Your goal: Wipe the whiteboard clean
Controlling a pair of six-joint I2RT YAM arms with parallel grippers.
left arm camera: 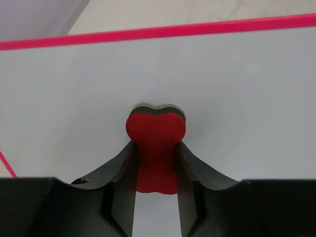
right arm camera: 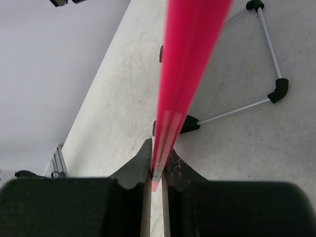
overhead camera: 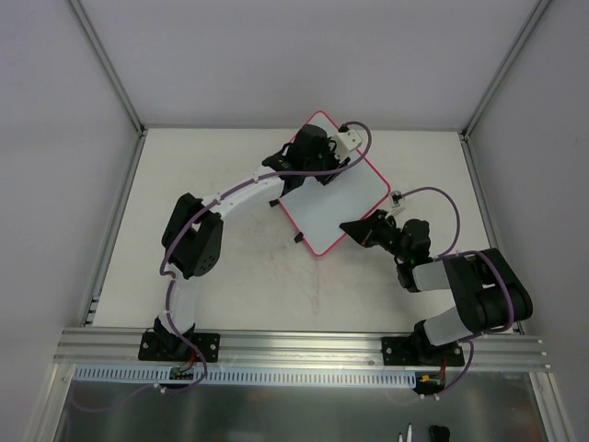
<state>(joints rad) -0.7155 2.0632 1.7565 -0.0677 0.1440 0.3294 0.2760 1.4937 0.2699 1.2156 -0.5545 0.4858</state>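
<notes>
The whiteboard (overhead camera: 336, 198) lies tilted like a diamond on the table, white with a pink-red rim, no marks visible on it. My left gripper (overhead camera: 317, 152) is over its far part, shut on the red eraser block (left arm camera: 156, 148), whose felt side presses on the white surface (left arm camera: 237, 89). My right gripper (overhead camera: 361, 227) is at the board's near right edge, shut on the pink rim (right arm camera: 190, 74), seen edge-on between its fingers. Two black clips (overhead camera: 285, 219) show on the board's left edge.
A thin metal stand with black joints (right arm camera: 276, 91) lies on the table under the board. Grey walls and aluminium posts (overhead camera: 110, 69) enclose the table. A slotted rail (overhead camera: 304, 345) runs along the near edge by the arm bases.
</notes>
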